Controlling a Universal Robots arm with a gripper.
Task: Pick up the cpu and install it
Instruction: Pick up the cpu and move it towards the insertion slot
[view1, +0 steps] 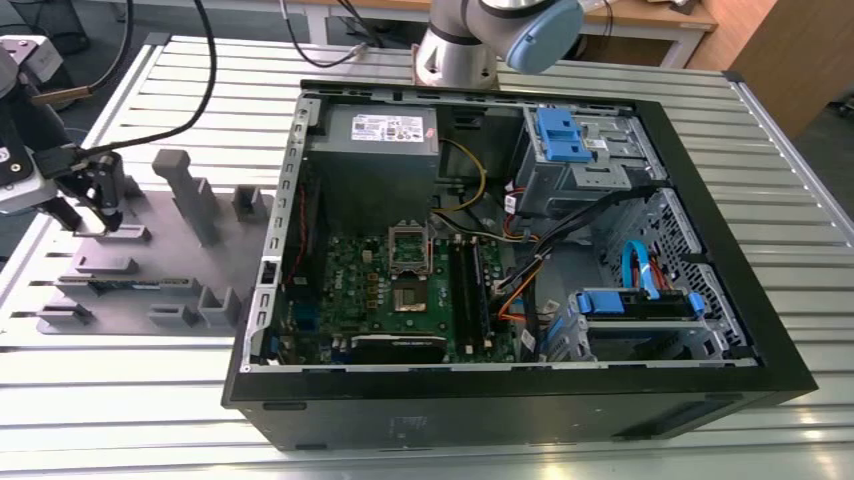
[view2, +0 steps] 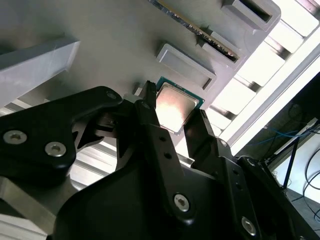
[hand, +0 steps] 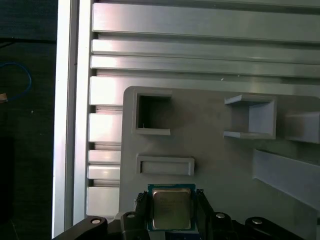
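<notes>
First wrist view: jaws pinch opposite edges of the cpu (hand: 171, 209), lying flat, silver top up.

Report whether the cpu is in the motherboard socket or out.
Out. The cpu sits flat at the grey fixture, by the end effector, outside the computer case.

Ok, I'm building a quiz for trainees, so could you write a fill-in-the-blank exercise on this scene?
1. The gripper is over the grey fixture at the exterior view's ___ side.
2. In both wrist views, the thing nearest the gripper is the ___.
3. The motherboard inside the case is ___ in colour.

Missing words: left; cpu; green.
</notes>
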